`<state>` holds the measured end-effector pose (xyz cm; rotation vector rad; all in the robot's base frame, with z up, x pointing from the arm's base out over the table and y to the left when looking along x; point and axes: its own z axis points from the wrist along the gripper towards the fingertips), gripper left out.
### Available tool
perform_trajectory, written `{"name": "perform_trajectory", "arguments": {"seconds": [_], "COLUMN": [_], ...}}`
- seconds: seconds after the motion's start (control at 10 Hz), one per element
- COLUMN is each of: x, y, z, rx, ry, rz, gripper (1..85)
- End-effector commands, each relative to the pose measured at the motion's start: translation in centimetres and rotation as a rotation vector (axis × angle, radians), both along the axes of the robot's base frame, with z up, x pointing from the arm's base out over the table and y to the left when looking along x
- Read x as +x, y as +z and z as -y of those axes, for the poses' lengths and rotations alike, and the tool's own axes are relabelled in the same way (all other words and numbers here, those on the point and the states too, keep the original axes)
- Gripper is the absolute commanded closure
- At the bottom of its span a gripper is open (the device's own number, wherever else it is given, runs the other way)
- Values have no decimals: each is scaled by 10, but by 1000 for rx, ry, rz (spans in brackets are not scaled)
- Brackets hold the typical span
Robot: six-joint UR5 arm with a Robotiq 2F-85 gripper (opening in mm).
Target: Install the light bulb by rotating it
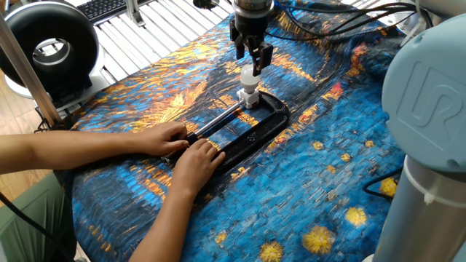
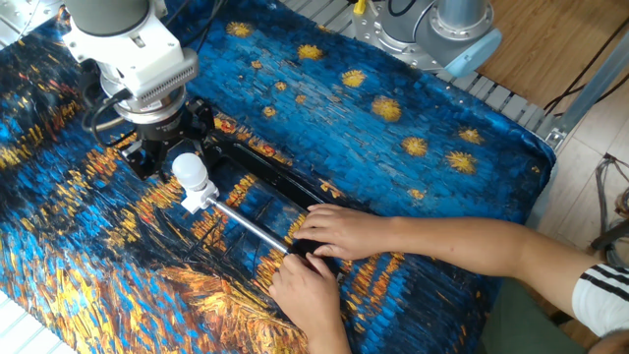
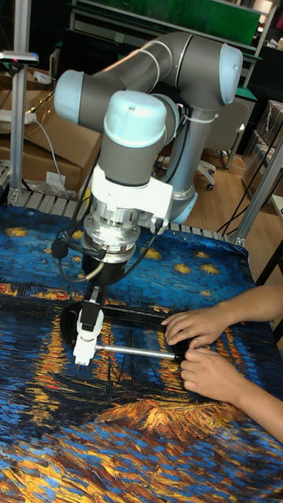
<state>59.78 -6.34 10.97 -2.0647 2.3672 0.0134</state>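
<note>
Hovering directly over the light bulb (image 1: 250,75), a gripper (image 1: 250,60) on a grey arm, fingers pointing down. Sitting upright in a small white socket block (image 1: 250,98), the bulb, at the far end of a black C-clamp (image 1: 255,131) lying flat on a blue and gold painted cloth (image 1: 328,160). Steadying the clamp's near end, two bare human hands (image 1: 178,149).

Looking partly open around the bulb's top, the jaws; not possible to confirm contact. Judging the step: between turns of screwing the bulb in. Calling next for a firm close on the globe, then a twist about its upright axis without tipping the socket.

Showing the bulb (image 2: 190,170) fully exposed beside the gripper (image 2: 167,147), the other fixed view. Hiding the bulb behind the finger (image 3: 93,317), the tall fixed view.
</note>
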Motion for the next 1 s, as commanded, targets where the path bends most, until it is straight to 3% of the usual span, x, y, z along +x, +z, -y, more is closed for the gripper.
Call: {"name": "perform_trajectory", "arguments": {"seconds": [0.0,0.9], "x": [0,-6], "y": [-9,-27], "z": [-4,0], "rx": [20,24], "ry": [-7,-31], "rz": [10,24], "gripper": [170,230]}}
